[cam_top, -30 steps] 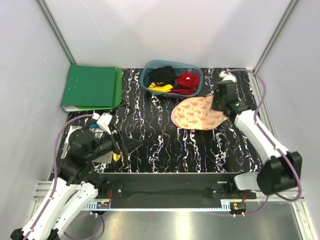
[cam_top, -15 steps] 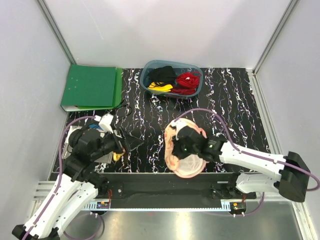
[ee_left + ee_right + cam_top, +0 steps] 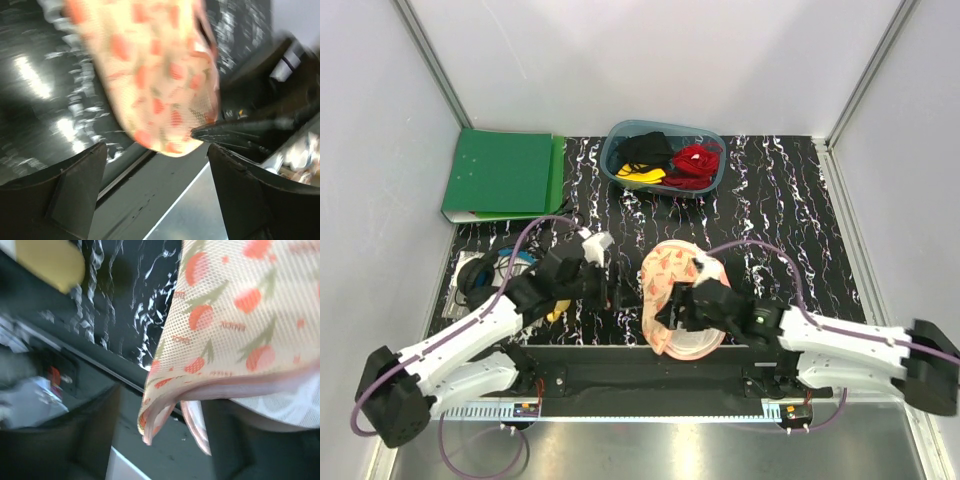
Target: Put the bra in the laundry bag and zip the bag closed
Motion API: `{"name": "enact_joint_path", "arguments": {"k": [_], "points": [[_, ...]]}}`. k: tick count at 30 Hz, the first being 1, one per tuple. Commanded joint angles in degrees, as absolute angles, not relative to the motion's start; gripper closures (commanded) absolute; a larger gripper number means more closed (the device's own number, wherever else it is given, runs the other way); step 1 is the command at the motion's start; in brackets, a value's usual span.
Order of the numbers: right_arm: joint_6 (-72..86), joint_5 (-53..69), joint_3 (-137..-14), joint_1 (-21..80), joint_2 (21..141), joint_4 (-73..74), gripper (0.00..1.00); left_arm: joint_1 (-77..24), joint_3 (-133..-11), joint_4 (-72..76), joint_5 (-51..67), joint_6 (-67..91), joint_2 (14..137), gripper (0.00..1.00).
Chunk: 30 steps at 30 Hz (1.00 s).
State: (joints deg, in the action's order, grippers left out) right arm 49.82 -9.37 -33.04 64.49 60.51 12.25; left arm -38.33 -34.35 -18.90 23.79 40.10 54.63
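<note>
The laundry bag, peach with orange print, lies crumpled at the table's front edge, its pale lining showing below. Its pink-trimmed rim hangs loose between the spread fingers of my right gripper, which stands open around it. From the left, my left gripper points at the bag. It is open, with nothing between its fingers. The yellow bra lies in the blue-grey tub at the back, far from both grippers.
A red garment and a black garment share the tub with the bra. A green folder lies at the back left. Cables and small items sit at the left, behind my left arm.
My right arm carried the bag from the back right to the front middle, and its jaws opened. My left arm swung right, up to the bag.
</note>
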Motion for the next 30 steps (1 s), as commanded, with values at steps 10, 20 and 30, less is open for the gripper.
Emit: {"name": "enact_joint_path", "arguments": {"k": [10, 20, 30], "points": [[84.19, -39.64, -35.15, 63.98, 27.25, 63.32, 0.08, -66.08, -53.94, -12.65, -4.30, 25.32, 77.23, 0.02], [83.49, -34.37, -34.80, 63.81, 35.40, 65.39, 0.11, -68.91, -69.96, -23.20, -9.05, 22.85, 101.07, 0.26], [71.83, -25.41, -27.60, 60.83, 42.00, 38.20, 0.35, -68.73, -59.26, -20.22, -13.54, 27.50, 83.60, 0.86]]}}
